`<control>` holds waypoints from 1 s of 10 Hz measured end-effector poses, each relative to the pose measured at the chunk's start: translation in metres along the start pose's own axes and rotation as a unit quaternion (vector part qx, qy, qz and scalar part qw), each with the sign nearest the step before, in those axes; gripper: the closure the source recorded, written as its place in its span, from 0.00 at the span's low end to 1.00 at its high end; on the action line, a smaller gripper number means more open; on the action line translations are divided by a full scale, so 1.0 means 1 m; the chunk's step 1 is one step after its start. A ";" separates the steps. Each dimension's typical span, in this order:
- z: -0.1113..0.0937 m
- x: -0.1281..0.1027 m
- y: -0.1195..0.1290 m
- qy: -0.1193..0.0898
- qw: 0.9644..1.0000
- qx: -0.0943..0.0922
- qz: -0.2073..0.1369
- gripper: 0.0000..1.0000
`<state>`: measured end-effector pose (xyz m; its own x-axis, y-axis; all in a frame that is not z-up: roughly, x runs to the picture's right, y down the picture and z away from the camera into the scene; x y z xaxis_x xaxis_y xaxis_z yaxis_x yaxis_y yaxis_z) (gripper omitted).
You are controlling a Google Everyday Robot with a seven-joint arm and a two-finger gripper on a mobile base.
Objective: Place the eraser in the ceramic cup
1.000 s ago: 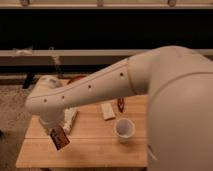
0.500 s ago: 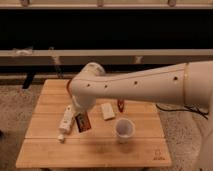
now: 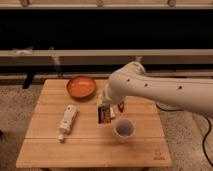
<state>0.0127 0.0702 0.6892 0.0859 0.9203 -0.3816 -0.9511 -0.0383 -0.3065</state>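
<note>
- Standing nearest the front edge of the wooden table (image 3: 60,155), the ceramic cup (image 3: 123,129) is upright with its mouth open, right of centre, and in the same spot as half a second ago.
- To its left the white tube-like bottle (image 3: 67,120) lies flat on the boards, also unmoved.
- Just up and left of the cup, the eraser (image 3: 103,116) hangs on end, black face with an orange-red border towards the camera. It is beside the cup's rim, not over its mouth. It has shifted right since the earlier frame, when it was next to the bottle.
- The gripper (image 3: 103,107) is closed on the eraser's upper end, its fingers pinching the block.
- A sliver of the pale beige block (image 3: 112,114) shows just behind the eraser.
- The white arm (image 3: 150,90) reaches in from the right edge and now sits further right than before.
- Farther back, the orange bowl (image 3: 81,86) rests near the table's rear edge, where it was.
</note>
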 end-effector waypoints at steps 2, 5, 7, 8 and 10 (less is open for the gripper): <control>-0.004 0.003 -0.018 -0.010 1.000 -0.001 0.024 1.00; -0.007 0.012 -0.041 -0.019 0.999 0.003 0.050 0.84; -0.009 0.022 -0.060 -0.023 0.997 0.009 0.070 0.67; -0.011 0.031 -0.073 -0.029 0.996 0.017 0.086 0.54; -0.009 0.037 -0.082 -0.035 0.994 0.028 0.101 0.36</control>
<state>0.0964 0.1041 0.6922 -0.1273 0.9208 -0.3688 -0.9621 -0.2050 -0.1797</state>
